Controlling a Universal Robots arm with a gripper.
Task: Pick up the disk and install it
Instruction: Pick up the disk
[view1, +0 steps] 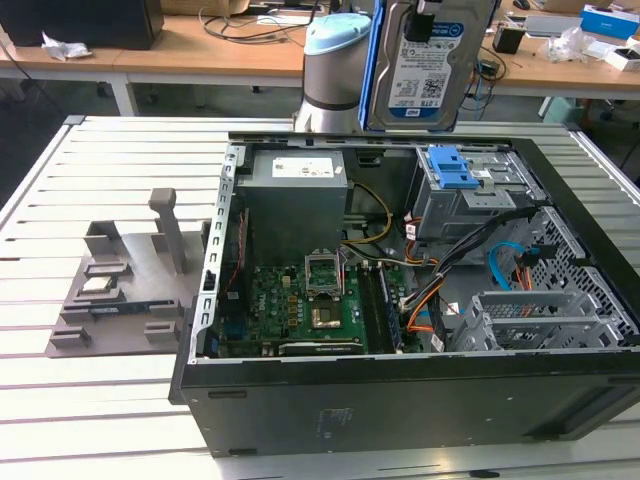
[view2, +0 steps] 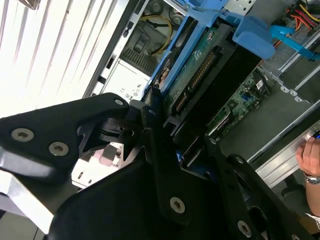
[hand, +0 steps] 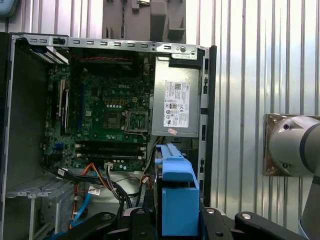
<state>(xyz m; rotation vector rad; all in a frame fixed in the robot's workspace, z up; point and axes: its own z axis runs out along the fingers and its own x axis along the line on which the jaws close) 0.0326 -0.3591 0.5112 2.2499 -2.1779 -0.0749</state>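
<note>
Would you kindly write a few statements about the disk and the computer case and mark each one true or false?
1. The pincer holds the disk above the open computer case. True.
2. The disk sits inside the grey cage with the blue latch. False: it hangs above the case, outside the cage.
3. The motherboard lies exposed inside the case. True.
4. The grey fixture stands at the exterior view's right of the case. False: it stands at the exterior view's left, on the slatted table.
</note>
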